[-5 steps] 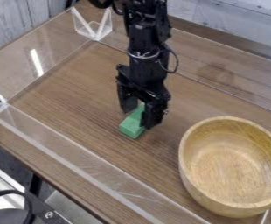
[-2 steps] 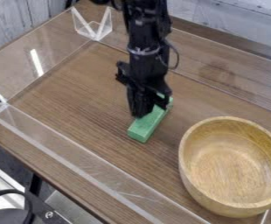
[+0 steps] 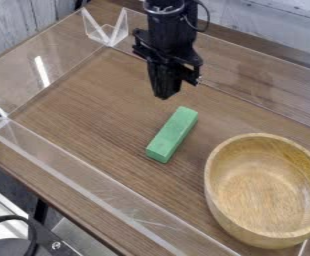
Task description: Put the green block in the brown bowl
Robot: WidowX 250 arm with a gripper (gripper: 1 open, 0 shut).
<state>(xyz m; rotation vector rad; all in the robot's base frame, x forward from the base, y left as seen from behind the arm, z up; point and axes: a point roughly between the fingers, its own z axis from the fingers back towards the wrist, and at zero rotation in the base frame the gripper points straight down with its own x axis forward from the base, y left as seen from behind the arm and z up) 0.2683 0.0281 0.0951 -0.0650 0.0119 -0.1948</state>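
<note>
Green block point(image 3: 173, 134) lies flat on the table point(image 3: 78, 110), free of any grip, just off the bowl point(image 3: 266, 189) on its upper-left side, a narrow strip of wood between the two; long axis runs diagonally, near end low and left, far end up and right, roughly tangent to the bowl's rim rather than pointing into it. Gripper point(image 3: 163, 92) hangs above and beyond the block's far end, pointing straight down, fingers drawn together on nothing; clear air shows between fingertips and block. So the block sits below and slightly toward the camera from the gripper, bowl further on the same side and to the right. Judgement: pick not made, block not in the bowl; next try calls for spreading the fingers, coming down over mid-block, and closing across the short width, i.e. crosswise to the diagonal; risk is pinching an end again and the bar slipping out.
</note>
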